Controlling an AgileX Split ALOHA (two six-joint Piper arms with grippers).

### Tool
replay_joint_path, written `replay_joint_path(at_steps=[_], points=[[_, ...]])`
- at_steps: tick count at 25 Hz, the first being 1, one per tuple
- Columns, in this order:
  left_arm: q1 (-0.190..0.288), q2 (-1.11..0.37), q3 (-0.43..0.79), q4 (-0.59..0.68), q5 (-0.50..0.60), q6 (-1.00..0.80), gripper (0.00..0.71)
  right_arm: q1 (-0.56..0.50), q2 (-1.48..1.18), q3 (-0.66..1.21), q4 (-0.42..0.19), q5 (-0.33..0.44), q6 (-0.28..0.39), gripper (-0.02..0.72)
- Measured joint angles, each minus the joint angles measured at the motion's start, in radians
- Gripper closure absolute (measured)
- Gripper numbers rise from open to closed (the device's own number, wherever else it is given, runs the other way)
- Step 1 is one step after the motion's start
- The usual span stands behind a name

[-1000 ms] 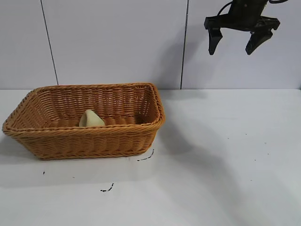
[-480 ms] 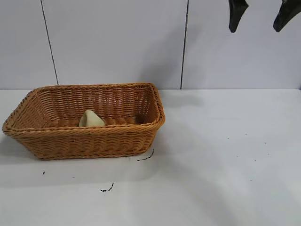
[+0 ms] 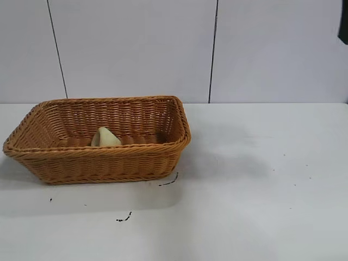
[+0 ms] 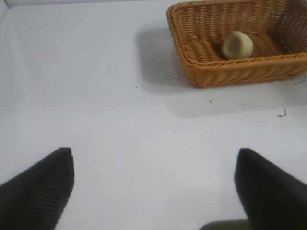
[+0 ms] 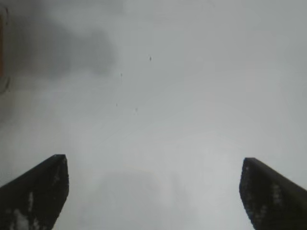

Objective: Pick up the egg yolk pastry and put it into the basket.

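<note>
One pastry: the egg yolk pastry point(image 3: 105, 137) sits inside the basket point(image 3: 98, 163), down on the woven floor, and nothing is holding it.
Pastry up close: from the left wrist view it is a pale, rounded lump point(image 4: 237, 45), resting near the middle of the basket floor, apart from the side walls.
Basket: orange-brown wicker with flared sides and a braided rim point(image 4: 218, 64), standing upright on the white table point(image 3: 261, 185), over on the left half of the exterior view.
Right gripper: almost gone from the exterior view; only a dark sliver point(image 3: 343, 22) shows at the upper right edge, high up and well apart from the basket.
Right gripper, own camera: its centre point(image 5: 153, 196) looks down on bare table, the two dark fingers point(image 5: 36, 194) spread wide apart with nothing between them.
Basket from the right wrist: just a thin orange strip of it shows at the frame edge point(image 5: 1, 43), with a soft shadow beside it.
Left gripper: over the table on the far side from the right arm, its centre point(image 4: 153, 191) well apart from the basket, which it faces from a distance.
Left fingers: two dark tips point(image 4: 41, 187) set wide, gripping nothing, white table showing between them.
Table marks: a few small black scuffs point(image 3: 124, 218) lie in front of the basket.
</note>
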Motion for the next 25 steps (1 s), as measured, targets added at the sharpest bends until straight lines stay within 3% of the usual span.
replay_joint_path(at_steps=[7,13,18,25], points=[[0.0,0.0,0.0,0.0,0.0,0.0,0.017,0.0,-0.36,0.422,0.008,-0.011,0.0,0.008],[0.0,0.0,0.0,0.0,0.0,0.0,0.017,0.0,-0.711,0.708,0.016,-0.118,0.002,0.008],[0.0,0.0,0.0,0.0,0.0,0.0,0.017,0.0,-0.976,0.779,0.051,-0.177,0.003,0.008],[0.0,0.0,0.0,0.0,0.0,0.0,0.017,0.0,-1.266,0.782,0.051,-0.186,0.003,0.008]])
